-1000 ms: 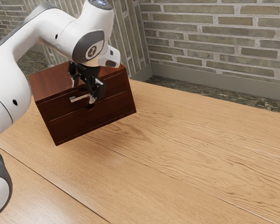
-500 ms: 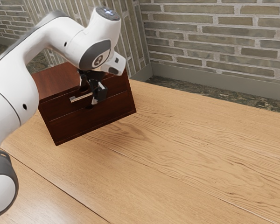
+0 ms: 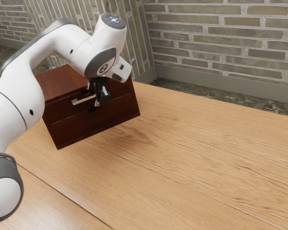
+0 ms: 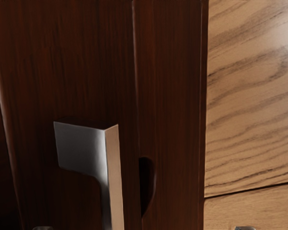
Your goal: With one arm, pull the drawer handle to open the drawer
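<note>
Now the arm's wrist sits slightly lower than a second ago and has rolled toward the exterior view's right. The gripper (image 3: 100, 97) hangs over the silver handle (image 3: 81, 100), fingers spread, not clamped. The drawer (image 3: 67, 113) looks flush in the cabinet (image 3: 57, 81) on the table (image 3: 192, 143).

Dark glossy wood cabinet (image 3: 101, 117), matt silvery metal handle (image 4: 84, 148), pale grained wooden table (image 3: 192, 158), rough brick wall (image 3: 221, 33)
</note>
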{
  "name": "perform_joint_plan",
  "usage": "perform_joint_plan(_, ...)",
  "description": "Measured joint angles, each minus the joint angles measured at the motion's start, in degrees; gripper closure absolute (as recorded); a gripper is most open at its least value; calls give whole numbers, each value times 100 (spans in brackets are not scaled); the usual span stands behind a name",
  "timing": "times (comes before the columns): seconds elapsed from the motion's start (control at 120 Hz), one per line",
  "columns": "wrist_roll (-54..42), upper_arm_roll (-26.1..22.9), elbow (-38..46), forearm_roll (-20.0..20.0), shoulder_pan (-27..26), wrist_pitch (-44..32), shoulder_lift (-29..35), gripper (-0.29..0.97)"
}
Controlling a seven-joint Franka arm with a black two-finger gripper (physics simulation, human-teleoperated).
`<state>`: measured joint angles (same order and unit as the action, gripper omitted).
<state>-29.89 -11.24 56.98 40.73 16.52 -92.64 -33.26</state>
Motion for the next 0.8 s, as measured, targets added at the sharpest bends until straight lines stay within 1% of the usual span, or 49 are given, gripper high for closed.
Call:
perform_joint_plan(0.15, -99, -2, -7, 3, -5, -58, -7, 30)
perform_joint_plan(0.35, -170, -47, -4, -23, 63, -94, -16, 36)
perform_joint_plan(0.433, -191, -48, 33, -66, 132, -124, -11, 36)
perform_joint_plan(0.542, -209, -43, 159, -129, 214, -228, -3, 32)
perform_joint_plan(0.592, -213, -36, 203, -152, 230, -268, 3, 34)
perform_joint_plan(0.65, -213, -24, 228, -172, 233, -301, 11, 34)
perform_joint_plan(0.717, -214, -25, 254, -197, 239, -343, 17, 38)
perform_joint_plan(0.8, -204, -10, 352, -256, 266, -437, 48, 33)
